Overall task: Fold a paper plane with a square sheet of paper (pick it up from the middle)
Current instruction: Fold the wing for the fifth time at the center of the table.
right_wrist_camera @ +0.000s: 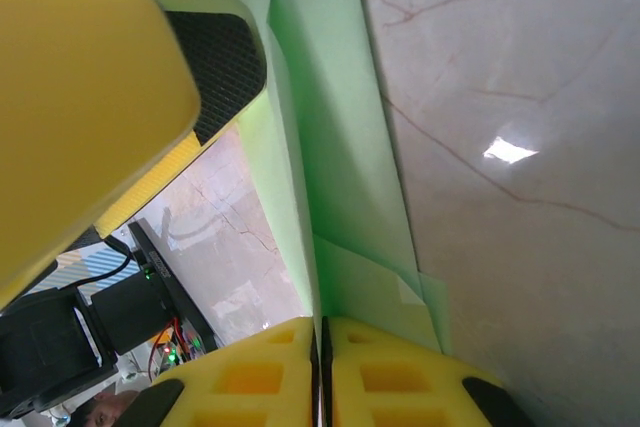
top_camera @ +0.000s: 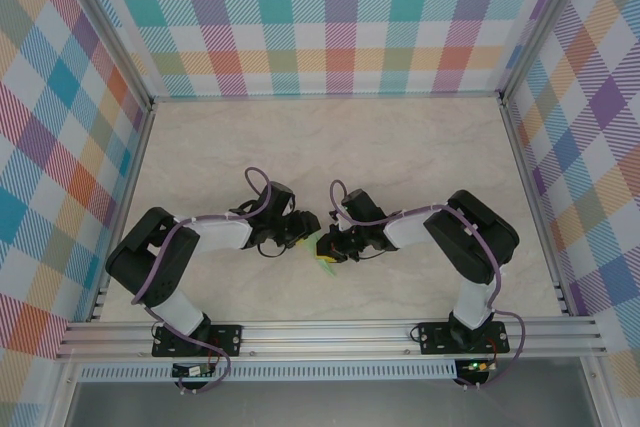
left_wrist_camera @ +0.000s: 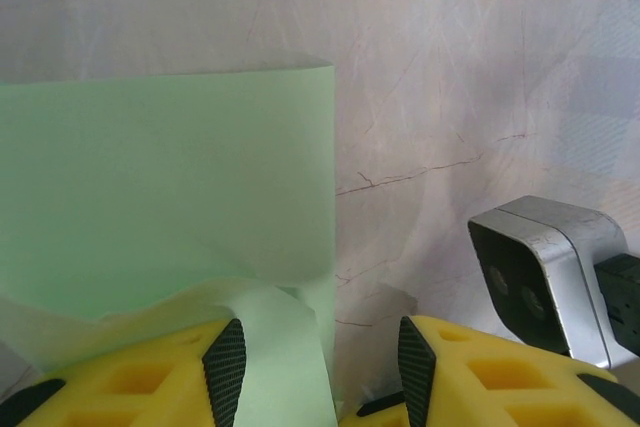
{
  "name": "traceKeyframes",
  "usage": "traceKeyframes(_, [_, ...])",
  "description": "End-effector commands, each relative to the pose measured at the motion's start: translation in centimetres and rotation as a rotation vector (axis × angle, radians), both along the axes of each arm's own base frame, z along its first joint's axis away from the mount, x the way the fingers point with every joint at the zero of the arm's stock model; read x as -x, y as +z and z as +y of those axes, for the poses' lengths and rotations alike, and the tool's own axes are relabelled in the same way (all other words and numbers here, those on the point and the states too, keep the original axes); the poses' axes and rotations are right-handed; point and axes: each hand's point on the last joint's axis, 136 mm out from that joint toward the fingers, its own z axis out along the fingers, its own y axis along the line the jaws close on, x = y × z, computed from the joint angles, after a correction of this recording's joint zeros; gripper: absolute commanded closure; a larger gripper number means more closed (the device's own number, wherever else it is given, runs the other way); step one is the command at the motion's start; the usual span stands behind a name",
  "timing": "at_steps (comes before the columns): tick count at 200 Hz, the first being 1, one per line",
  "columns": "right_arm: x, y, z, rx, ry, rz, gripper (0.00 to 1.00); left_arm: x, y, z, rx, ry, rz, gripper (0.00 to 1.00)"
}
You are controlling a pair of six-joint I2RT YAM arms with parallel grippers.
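Grippers meet low over the front middle of the table [top_camera: 400, 147], with the sheet of paper [top_camera: 325, 265] between them. The right gripper [right_wrist_camera: 320, 352] has its yellow fingers pressed almost together, with only a hairline slit between them. A folded edge of the pale green sheet runs into that slit, so it appears to be pinched there. The left gripper [left_wrist_camera: 320, 372] stands part open, its black pads [left_wrist_camera: 225, 372] well apart. A curled flap of the sheet rises between them, touching neither pad as far as I can make out. Beyond that flap the paper lies flat on the marbled surface. In the right wrist view, one left finger [right_wrist_camera: 90, 97] hangs just beside the sheet's upper fold.
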Motion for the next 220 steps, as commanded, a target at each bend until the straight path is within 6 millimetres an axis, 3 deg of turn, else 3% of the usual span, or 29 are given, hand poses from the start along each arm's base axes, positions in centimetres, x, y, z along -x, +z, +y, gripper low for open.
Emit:
traceKeyframes(1, [0.8,-1.7,-1.4,0.099,-0.013,0.032,0.86,1.0,-3.4,2.4,-0.134,0.034,0.082,0.52])
traceKeyframes(120, [1.8,-0.7,-2.5,0.109,-0.004,0.012,0.82,1.3,-3.3,2.2,-0.152,-0.007,0.093,0.53])
traceKeyframes(170, [2.9,-2.7,-3.8,0.159,-0.002,0.047,0.91,1.3,-3.2,2.2,-0.153,-0.01,0.094,0.54])
traceKeyframes(200, [3.8,-4.4,-4.8,0.207,0.0,0.077,0.91,1.2,-3.0,2.3,-0.156,-0.01,0.092,0.54])
traceKeyframes(220, [3.7,-3.8,-4.6,0.199,0.011,0.069,0.88,1.3,-2.9,2.3,-0.159,-0.012,0.092,0.54])
